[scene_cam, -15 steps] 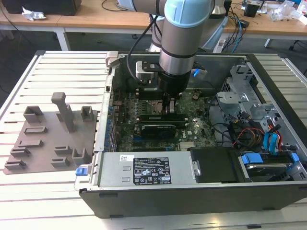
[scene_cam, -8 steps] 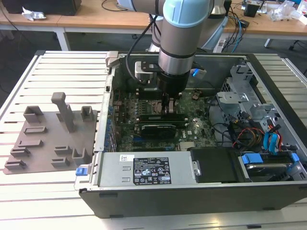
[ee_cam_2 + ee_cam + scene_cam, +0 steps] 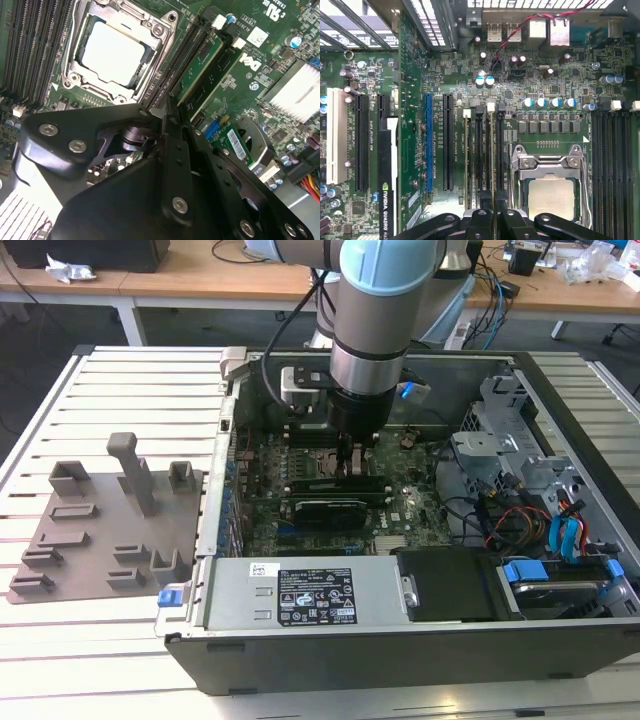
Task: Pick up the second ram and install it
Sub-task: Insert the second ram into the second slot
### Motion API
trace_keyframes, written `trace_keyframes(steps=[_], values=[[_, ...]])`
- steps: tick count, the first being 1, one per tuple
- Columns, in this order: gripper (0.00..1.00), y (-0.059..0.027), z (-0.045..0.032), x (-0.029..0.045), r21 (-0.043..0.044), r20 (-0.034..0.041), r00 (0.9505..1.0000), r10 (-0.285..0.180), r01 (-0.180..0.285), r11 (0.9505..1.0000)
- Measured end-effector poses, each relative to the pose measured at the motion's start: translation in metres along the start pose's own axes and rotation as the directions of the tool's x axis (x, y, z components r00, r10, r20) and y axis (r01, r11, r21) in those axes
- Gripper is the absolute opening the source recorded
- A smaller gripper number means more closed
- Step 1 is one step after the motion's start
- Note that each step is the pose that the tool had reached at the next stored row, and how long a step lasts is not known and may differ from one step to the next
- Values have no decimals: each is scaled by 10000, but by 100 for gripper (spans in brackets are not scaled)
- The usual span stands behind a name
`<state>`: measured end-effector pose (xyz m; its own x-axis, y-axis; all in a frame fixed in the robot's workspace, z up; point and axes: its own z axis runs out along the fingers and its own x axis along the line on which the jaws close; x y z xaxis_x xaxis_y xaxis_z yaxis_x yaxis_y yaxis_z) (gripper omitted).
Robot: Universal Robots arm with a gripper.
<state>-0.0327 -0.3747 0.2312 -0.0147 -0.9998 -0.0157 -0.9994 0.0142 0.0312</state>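
The second ram (image 3: 493, 160) is a thin green stick standing on edge in a memory slot beside the CPU socket (image 3: 551, 195). It runs straight in between my fingertips. In the second wrist view it is the green stick (image 3: 200, 62) nearer the socket (image 3: 112, 52). My gripper (image 3: 493, 214) is down on the middle of that stick, its two black fingers closed against the board's faces with only a thin slit between them. The same gripper (image 3: 167, 106) tapers to a point at the slot end, and it reaches down over the motherboard in the exterior view (image 3: 352, 462).
Another green stick (image 3: 467, 160) sits seated two slots over. A black graphics card (image 3: 325, 508) lies just in front of the gripper. The power supply (image 3: 300, 595) and drive cage (image 3: 520, 470) line the case. A grey tray (image 3: 90, 530) with raised blocks lies outside, at the exterior view's left.
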Motion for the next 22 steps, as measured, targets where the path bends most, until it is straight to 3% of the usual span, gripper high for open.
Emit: trace_keyframes(steps=[20, 21, 22], values=[[14, -13, 73, 7, -13, -2, 10000, 9, -9, 10000], [21, -13, 65, 7, -12, -1, 10000, 9, -9, 10000], [21, -10, -47, 5, -12, -2, 10000, 8, -8, 10000]])
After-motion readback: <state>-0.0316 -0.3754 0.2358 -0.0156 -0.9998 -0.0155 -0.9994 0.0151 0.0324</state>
